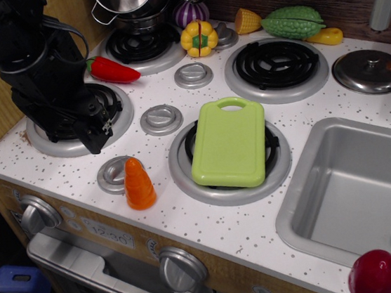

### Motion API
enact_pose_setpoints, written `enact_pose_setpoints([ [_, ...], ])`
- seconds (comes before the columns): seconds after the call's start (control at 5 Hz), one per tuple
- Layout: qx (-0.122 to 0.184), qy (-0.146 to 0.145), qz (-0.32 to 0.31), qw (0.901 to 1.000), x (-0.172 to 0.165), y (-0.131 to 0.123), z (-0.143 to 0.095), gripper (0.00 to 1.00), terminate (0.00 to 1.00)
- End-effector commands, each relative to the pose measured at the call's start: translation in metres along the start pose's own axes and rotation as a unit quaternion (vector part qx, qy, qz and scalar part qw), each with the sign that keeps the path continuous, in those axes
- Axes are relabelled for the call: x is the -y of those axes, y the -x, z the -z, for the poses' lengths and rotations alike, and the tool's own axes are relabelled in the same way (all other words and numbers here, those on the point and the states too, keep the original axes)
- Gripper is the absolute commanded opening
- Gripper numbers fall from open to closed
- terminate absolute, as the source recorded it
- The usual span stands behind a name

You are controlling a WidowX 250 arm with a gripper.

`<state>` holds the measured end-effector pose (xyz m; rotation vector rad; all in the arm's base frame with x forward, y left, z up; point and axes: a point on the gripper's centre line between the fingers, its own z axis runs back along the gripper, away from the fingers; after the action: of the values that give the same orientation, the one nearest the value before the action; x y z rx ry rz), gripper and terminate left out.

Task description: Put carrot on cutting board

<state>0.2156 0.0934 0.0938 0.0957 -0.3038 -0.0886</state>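
Upright, the carrot (138, 185) stands on the table (212, 233) at eight o'clock from the cutting board (229, 142), near it but apart (the board lies across a burner (229, 160)). At ten o'clock the hand (96, 133) hangs over another burner; its grip cannot be made out.

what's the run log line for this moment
pincer: over front-left burner, holding nothing, open/shut unclear | carrot: upright on counter, left of cutting board | cutting board: on front burner, bare | step: carrot not yet grasped
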Motion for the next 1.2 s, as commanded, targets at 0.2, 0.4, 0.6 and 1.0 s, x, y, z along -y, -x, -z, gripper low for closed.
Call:
enact_pose_setpoints([
  [0.2, 0.019, 0.011, 0.003, 0.9998, 0.009, -0.013, -0.005, 1.00, 0.00],
  [0.4, 0.018, 0.014, -0.007, 0.9997, 0.017, -0.025, -0.007, 1.00, 0.00],
  [0.6, 0.019, 0.034, -0.012, 0.9992, 0.030, -0.038, -0.009, 1.00, 0.00],
  [1.0, 0.042, 0.035, -0.022, 0.9983, 0.044, -0.033, 0.020, 1.00, 0.00],
])
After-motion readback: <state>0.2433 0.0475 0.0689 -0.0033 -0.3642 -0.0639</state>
